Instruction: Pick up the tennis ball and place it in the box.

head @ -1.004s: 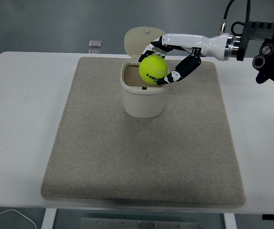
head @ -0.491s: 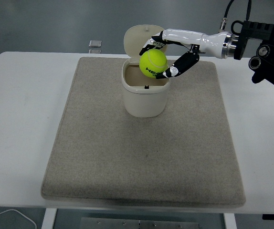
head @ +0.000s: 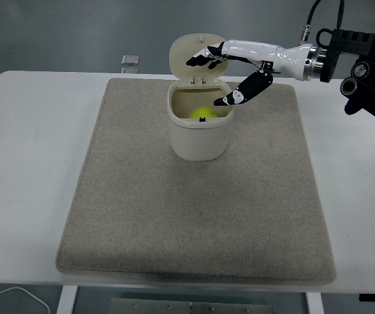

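Note:
The yellow-green tennis ball [head: 202, 113] lies inside the cream box [head: 199, 140], only its top showing over the rim. The box stands on the beige mat with its hinged lid [head: 189, 53] tipped open at the back. My right hand [head: 215, 80] hovers just above the box's opening, fingers spread and holding nothing; its thumb [head: 243, 93] points down-left at the rim. The white forearm reaches in from the upper right. No left arm is visible.
A beige mat [head: 194, 209] covers most of the white table [head: 31, 163]. A small grey object [head: 130, 60] sits at the table's far edge, behind the mat. A white cable [head: 11, 297] trails below the table's near-left corner.
The ball has left my right hand and dropped into the box. The fingers have spread apart; the hand stays above the opening.

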You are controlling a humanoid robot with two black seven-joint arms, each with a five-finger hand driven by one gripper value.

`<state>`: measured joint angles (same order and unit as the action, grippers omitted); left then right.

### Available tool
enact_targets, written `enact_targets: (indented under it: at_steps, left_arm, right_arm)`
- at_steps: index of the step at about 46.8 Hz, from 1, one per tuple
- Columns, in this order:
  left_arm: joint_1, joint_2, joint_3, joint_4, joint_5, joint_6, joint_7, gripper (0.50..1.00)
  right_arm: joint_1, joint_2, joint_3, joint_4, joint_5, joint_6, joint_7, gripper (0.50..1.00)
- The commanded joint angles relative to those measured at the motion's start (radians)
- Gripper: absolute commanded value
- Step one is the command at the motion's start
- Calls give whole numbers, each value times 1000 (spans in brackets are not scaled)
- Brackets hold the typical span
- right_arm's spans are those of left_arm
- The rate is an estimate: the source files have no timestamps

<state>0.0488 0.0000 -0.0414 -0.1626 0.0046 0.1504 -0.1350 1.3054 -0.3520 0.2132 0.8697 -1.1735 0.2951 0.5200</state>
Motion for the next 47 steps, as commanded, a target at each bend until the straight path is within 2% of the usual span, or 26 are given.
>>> enact_targets:
  at_steps: [1, 6, 13, 18, 30, 39, 47]
  left_arm:
    - [-1, 0, 0, 0, 0, 0, 0, 996]
    - [0, 0, 0, 0, 0, 0, 0, 996]
    - [0, 0, 0, 0, 0, 0, 0, 996]
    - [-1, 0, 0, 0, 1, 1, 0, 996]
    - [-1, 0, 0, 0, 0, 0, 0, 996]
    - [0, 0, 0, 0, 0, 0, 0, 996]
    - [-1, 0, 0, 0, 0, 0, 0, 996]
  right_arm:
    - [0, -2, 0, 2, 2, 4, 2, 860]
    - [3, -12, 0, 14, 31, 35, 8, 860]
    - [6, -42, 12, 20, 123, 209, 5, 860]
    - [5, -65, 38, 20, 152, 277, -2, 860]
    - [-24, -96, 40, 2, 164, 279, -8, 860]
    - [-74, -105, 35, -49, 400, 269, -64, 860]
    - [-95, -105, 34, -116, 537, 269, -78, 860]
